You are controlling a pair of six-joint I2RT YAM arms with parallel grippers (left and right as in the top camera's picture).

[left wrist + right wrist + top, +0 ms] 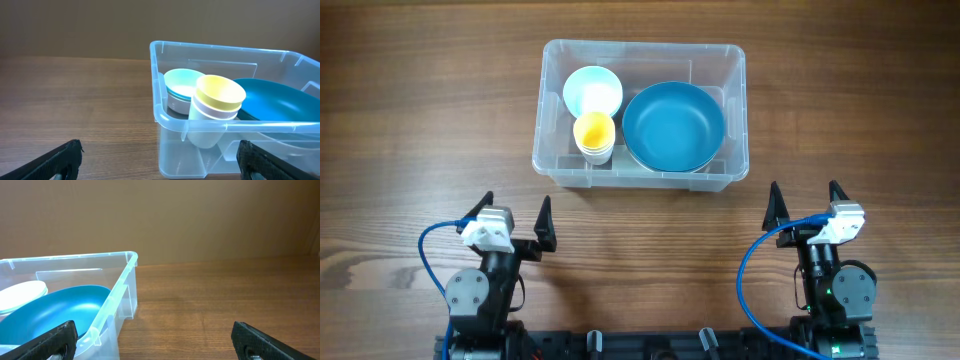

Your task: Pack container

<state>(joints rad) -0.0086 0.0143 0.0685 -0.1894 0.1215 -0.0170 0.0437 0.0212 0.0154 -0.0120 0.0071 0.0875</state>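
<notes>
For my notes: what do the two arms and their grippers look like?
Both arms are black with round grey joints. The left gripper and right gripper each have black pointed fingers, a white wrist block and a looping blue cable.

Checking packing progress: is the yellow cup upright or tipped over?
Upright: the yellow cup sits mouth up, nested in a white cup inside the container.

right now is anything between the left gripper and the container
Nothing but bare table lies between the left gripper and the container, clearest in the overhead view; the left wrist view agrees.
</notes>
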